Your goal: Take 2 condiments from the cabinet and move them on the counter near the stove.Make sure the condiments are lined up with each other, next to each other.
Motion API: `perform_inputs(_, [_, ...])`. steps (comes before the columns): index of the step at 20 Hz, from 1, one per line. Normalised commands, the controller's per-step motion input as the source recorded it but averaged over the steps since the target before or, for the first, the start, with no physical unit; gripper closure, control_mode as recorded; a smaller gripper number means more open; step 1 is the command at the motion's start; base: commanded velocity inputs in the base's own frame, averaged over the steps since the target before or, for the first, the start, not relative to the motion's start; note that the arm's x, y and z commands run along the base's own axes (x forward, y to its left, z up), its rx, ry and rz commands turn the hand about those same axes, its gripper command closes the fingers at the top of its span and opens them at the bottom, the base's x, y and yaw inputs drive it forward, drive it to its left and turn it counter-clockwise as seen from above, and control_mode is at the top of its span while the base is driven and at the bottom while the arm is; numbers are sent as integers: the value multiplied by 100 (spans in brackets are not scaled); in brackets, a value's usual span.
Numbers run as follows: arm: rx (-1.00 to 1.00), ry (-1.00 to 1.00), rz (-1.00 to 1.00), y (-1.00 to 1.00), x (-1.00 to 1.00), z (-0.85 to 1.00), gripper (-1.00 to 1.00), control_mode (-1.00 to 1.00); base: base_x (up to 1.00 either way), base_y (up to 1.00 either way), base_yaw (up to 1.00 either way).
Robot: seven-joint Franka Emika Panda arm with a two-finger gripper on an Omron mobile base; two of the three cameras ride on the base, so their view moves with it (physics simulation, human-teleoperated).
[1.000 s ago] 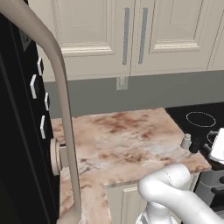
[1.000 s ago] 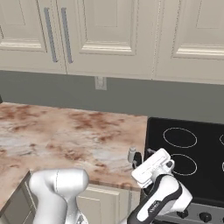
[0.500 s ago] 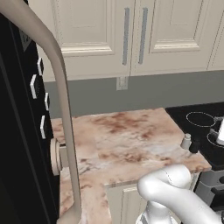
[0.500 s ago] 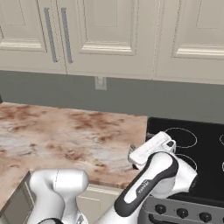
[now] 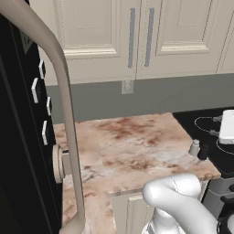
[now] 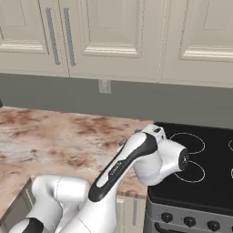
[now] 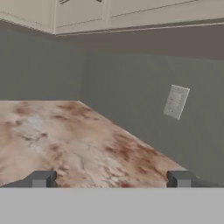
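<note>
My claw (image 7: 109, 179) is wide apart and holds nothing; in the hand view its two dark tips rise with bare marbled counter (image 7: 65, 135) between them, and beyond that the grey wall with its outlet (image 7: 176, 101). I am looking level across the counter toward the back wall, below the closed panelled cabinets (image 5: 137, 36). In the left base view two small shakers stand upright near the counter's right edge, just beside the stove (image 5: 215, 137): the pale one (image 5: 194, 147) and, close on its right, the black one (image 5: 204, 151), which is dark against the stove. They look side by side, so I judge the placing done or nearly so. Their long axis is vertical. I cannot tell exactly where they lie from my claw; they are probably below it
</note>
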Motion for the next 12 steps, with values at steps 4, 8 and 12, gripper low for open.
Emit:
perform_inputs(4, [-29, 18, -7, 100, -7, 0, -100, -100, 0, 0, 0])
perform_inputs(8, [-25, 12, -9, 100, -5, 11, -100, -100, 0, 0, 0])
perform_inputs(12, [-11, 10, -6, 68, 0, 29, -100, -100, 0, 0, 0])
